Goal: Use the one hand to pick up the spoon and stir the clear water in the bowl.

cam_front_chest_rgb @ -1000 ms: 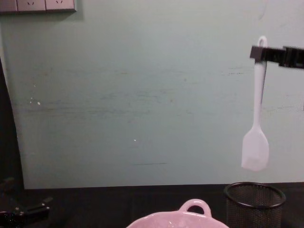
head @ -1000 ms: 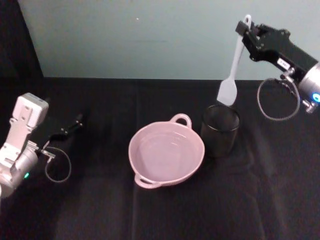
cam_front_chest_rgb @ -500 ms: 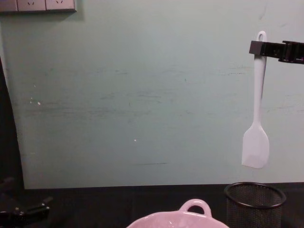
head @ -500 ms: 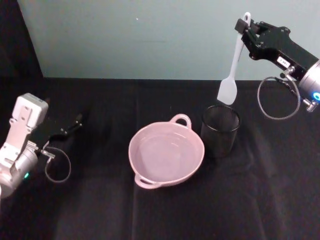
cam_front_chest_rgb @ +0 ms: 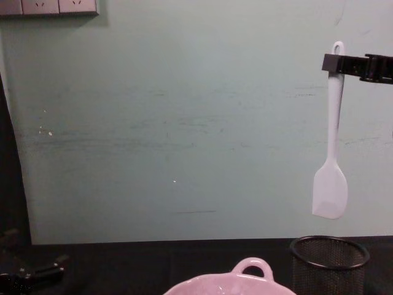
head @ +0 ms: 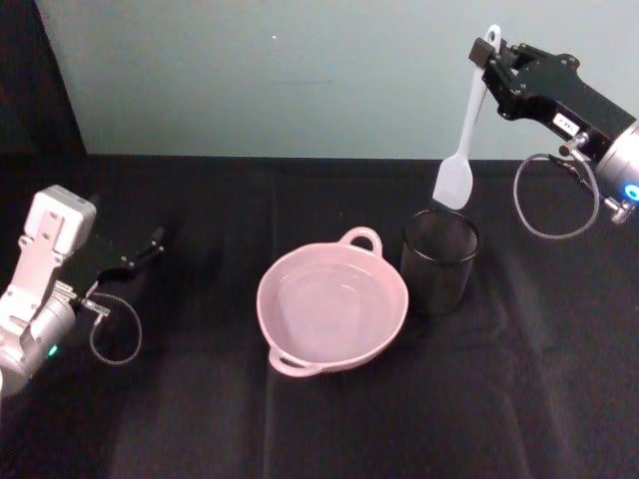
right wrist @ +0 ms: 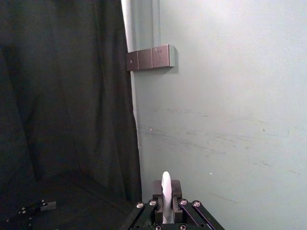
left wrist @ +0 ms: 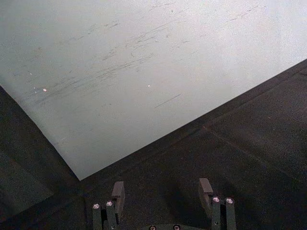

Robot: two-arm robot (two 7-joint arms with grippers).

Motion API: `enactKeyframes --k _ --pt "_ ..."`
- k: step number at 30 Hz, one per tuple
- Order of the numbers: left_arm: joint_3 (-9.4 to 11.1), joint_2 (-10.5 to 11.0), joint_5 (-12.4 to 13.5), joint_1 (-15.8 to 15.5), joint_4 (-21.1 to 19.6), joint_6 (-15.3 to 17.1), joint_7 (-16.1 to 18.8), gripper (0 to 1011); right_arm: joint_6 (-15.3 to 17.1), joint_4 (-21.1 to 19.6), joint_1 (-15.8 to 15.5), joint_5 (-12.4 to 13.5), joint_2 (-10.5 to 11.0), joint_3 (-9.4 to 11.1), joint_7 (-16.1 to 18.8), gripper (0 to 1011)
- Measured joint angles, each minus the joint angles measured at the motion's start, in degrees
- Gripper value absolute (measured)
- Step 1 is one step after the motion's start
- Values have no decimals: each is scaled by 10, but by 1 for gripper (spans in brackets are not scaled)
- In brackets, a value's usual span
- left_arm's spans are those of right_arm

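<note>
The white spoon (head: 464, 135) hangs upright in the air, paddle head down, directly above the black mesh cup (head: 439, 257). My right gripper (head: 490, 62) is shut on the top of its handle; the handle tip (right wrist: 166, 181) pokes out between the fingers, and the spoon (cam_front_chest_rgb: 331, 147) hangs from the gripper (cam_front_chest_rgb: 334, 62) in the chest view too. The pale pink bowl (head: 290, 344) holds clear water and stands left of the cup, its loop handle (cam_front_chest_rgb: 250, 267) toward the wall. My left gripper (left wrist: 163, 189) is open and parked low at the table's left.
The black mesh cup (cam_front_chest_rgb: 329, 261) stands right beside the bowl. A black cloth covers the table (head: 200, 419). A pale green wall (head: 270, 80) closes the back, with a dark curtain (right wrist: 62, 105) at its left end.
The right gripper has held the spoon still, so its head hangs at the same height above the mesh cup. The left arm has not moved.
</note>
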State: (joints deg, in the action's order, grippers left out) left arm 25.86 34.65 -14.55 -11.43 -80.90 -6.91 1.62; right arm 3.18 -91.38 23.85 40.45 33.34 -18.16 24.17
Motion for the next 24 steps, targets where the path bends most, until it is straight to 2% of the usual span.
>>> enactKeyframes --k 6,10,15,17,24 --pt "0 0 0 0 0 0 0 1011 0 -1 -2 -1 -3 1 1 110" --pt "0 0 0 0 0 0 0 1011 -4 -6 -5 -4 -13 -4 8 110" --pt "0 0 0 0 0 0 0 1011 -7 -12 -5 -9 -30 -24 23 110" --pt "0 0 0 0 0 0 0 1011 -7 -12 -4 -11 -43 -39 32 110" --pt "0 0 0 0 0 0 0 1011 -5 -1 -4 -21 -62 -76 48 110"
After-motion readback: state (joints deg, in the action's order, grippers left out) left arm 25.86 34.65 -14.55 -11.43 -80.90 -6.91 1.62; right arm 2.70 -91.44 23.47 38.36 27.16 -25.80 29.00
